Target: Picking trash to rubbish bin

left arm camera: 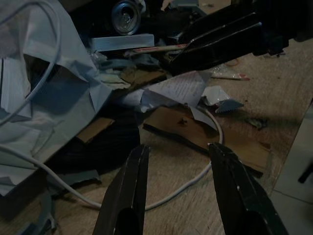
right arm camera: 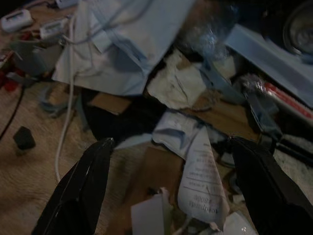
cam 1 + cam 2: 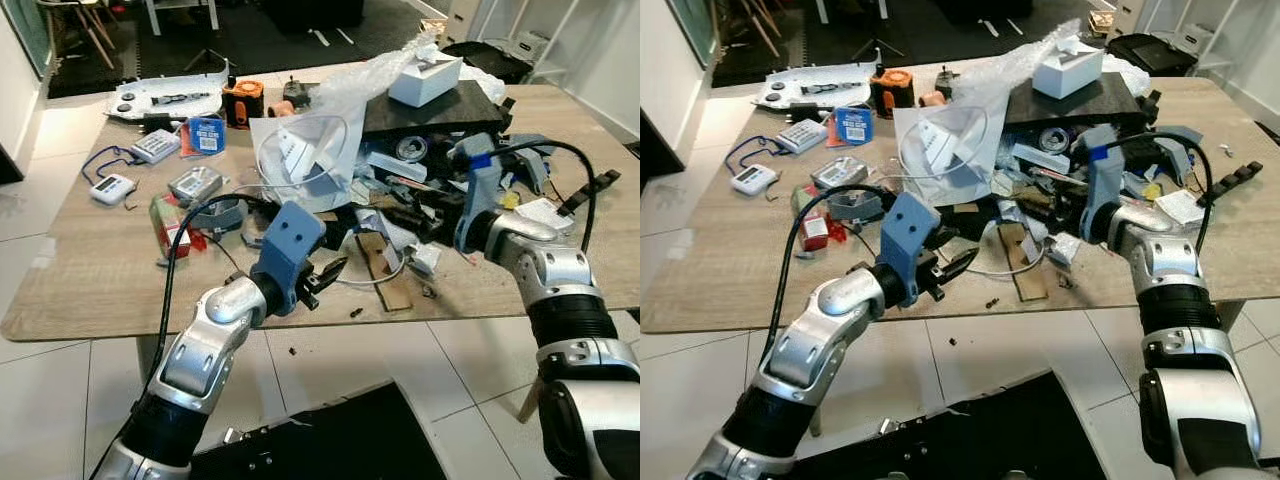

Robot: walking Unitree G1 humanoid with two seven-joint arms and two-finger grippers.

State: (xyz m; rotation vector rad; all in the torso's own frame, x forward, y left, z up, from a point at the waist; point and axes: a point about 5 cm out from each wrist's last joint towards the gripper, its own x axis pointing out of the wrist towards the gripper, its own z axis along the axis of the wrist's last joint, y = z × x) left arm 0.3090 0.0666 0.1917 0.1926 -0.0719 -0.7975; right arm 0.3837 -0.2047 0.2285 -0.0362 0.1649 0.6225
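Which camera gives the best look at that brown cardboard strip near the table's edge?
The left wrist view: the cardboard strip lies close ahead of the open left gripper, a white cable curving around it. Both eye views show it smaller; the right wrist view shows part of it.

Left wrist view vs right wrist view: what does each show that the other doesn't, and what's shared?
Left wrist view alone: the open left gripper. Right wrist view alone: a small black cube and the open right gripper above the pile. Both: the thin white cable, a round metal can end, the printed white paper slip and the brown cardboard strip.
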